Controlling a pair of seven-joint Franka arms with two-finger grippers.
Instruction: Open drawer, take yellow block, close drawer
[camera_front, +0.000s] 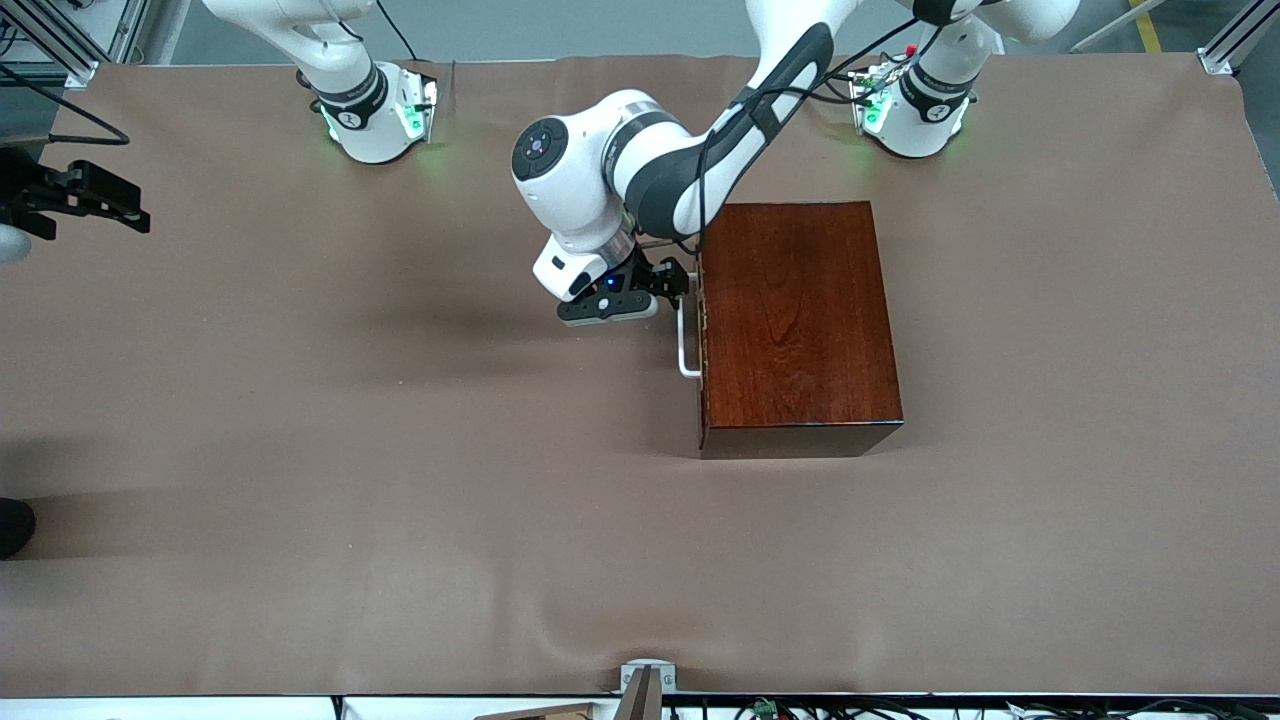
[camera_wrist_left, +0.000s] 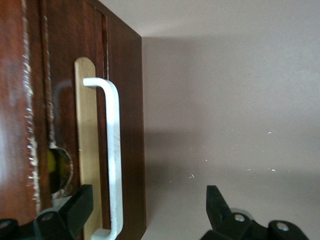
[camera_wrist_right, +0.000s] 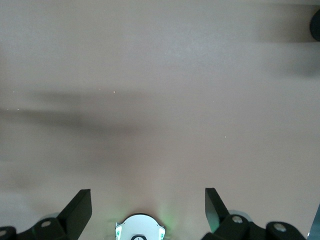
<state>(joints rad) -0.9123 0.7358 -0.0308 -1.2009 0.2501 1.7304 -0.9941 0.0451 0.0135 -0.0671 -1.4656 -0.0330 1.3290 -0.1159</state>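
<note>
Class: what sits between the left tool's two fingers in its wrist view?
The drawer's white handle, flanked by the open left tool; nothing else but the drawer's wooden front and bare table.

The left arm reaches low with its left pincer (camera_wrist_left: 147, 207) open, while the right pincer (camera_wrist_right: 148, 210) waits open.

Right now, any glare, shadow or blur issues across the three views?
Front view: even light, glossy sheen on the wooden box, soft arm shadow on the table. Left wrist view: drawer face close and slightly soft, handle sharp. Right wrist view: only diffuse shadow bands.
</note>
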